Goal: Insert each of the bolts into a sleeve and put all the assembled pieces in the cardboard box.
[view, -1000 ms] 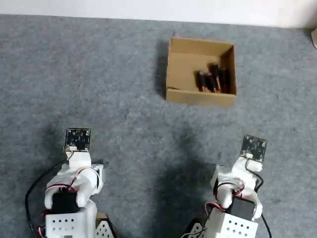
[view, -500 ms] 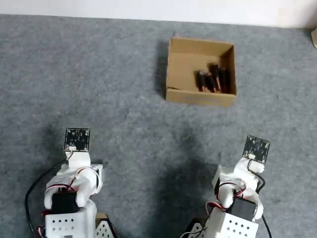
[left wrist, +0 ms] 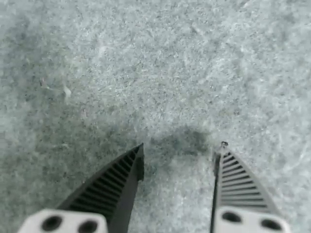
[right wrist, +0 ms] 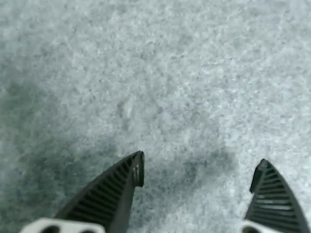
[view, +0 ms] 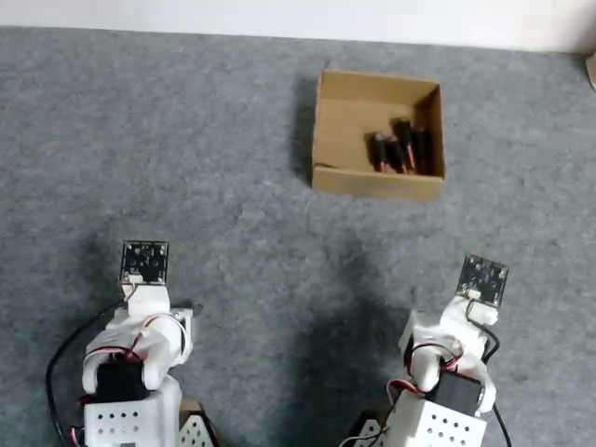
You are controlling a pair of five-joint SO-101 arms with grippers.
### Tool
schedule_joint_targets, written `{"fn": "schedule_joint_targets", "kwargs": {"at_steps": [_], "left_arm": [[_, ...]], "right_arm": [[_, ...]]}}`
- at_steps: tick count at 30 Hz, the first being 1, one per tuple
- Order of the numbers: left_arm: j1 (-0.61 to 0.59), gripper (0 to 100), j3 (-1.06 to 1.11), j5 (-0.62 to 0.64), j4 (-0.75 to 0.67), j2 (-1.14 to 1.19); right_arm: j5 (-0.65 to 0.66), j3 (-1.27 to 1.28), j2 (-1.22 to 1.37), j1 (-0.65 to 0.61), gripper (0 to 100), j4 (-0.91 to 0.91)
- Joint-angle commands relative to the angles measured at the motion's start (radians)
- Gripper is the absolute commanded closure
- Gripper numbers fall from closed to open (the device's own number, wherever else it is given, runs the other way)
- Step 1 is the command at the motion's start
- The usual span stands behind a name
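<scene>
**Bolt-and-sleeve pieces (view: 400,151), dark with reddish-brown parts, lie in the brown cardboard box (view: 372,182); both hands open and empty**

The open-topped cardboard box stands toward the far side of the grey carpet-covered table (view: 186,168). The bolt-and-sleeve pieces lie together on its floor, in the half away from its taller left wall, some touching one another. They look like three or four pieces. The exact count is too small to tell, and so is whether every bolt is seated in its sleeve.

One white arm (view: 140,345) and the other white arm (view: 447,363) sit folded back at the near edge of the table, well apart from the box and from each other. From the high view alone I cannot say which is which.

The left hand (left wrist: 182,145) hangs just above bare carpet with its two ribbed black fingers spread and nothing between them. The right hand (right wrist: 200,157) is likewise over bare carpet. Its fingers are spread wider and it also holds nothing.

As I read it, the assembling and boxing steps look done: every piece I can make out is already inside the box, and neither hand carries anything. The step in hand seems to be the rest pose at the close of the task.

The next move probably calls for very little. At most, the arms should hold clear of the box so its contents are not disturbed. If some bolt is not fully home in its sleeve, one hand would need to reach over the box wall from above.
</scene>
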Motion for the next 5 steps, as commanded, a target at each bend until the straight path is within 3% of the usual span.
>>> {"fn": "schedule_joint_targets", "kwargs": {"at_steps": [1, 5], "left_arm": [[-0.008, 77, 0.022, -0.006, -0.006, 0.005], [-0.008, 77, 0.022, -0.006, -0.006, 0.005]], "right_arm": [[-0.009, 0.097, -0.005, 0.01, 67.3, 0.004], [-0.009, 0.097, -0.005, 0.01, 67.3, 0.004]]}}
